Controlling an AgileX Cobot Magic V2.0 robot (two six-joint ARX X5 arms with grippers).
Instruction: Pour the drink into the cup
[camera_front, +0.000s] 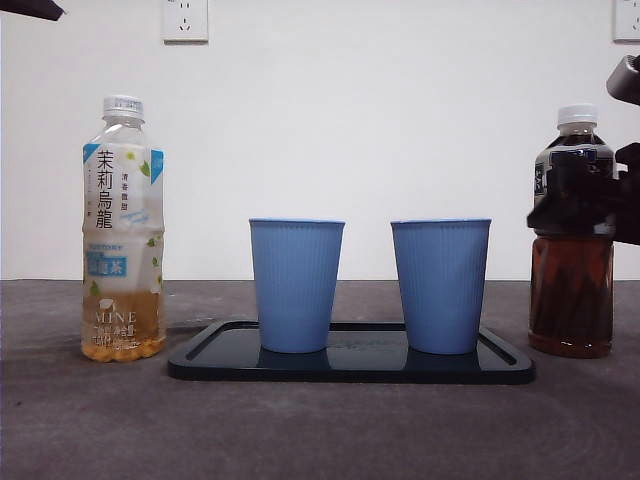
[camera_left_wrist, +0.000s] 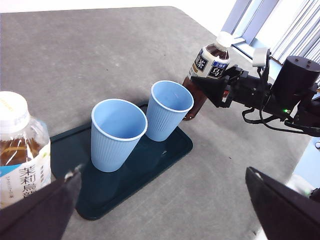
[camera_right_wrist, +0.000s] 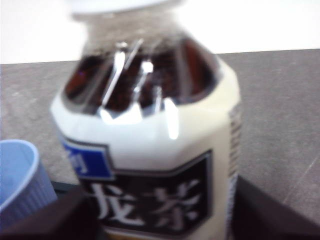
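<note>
Black jaws on my right gripper (camera_left_wrist: 216, 91) sit on either side of the dark tea bottle (camera_front: 571, 235), at label height. In the right wrist view the bottle (camera_right_wrist: 150, 135) fills the gap between them, but that picture is blurry, so I honestly can't tell whether they've clamped on or are just bracketing it. The bottle stands upright on the table (camera_front: 320, 430) with its white cap on, just beside the end of the dark tray (camera_front: 200, 362), so it looks like nothing has been poured yet. Grabbing around the label makes sense to me: it's the widest, flattest part, and it leaves the neck free for tipping. Next out are the two blue cups (camera_front: 296, 284) (camera_front: 440, 285), both upright on the tray, close together but not touching; the nearer one to this bottle is the obvious target. My left gripper (camera_left_wrist: 160, 200) is waiting with its jaws spread wide apart, holding nothing, with the pale jasmine tea bottle (camera_front: 122, 230) just beside one jaw, at the far end of the tray. That cap will need dealing with before any pour, I reckon.
</note>
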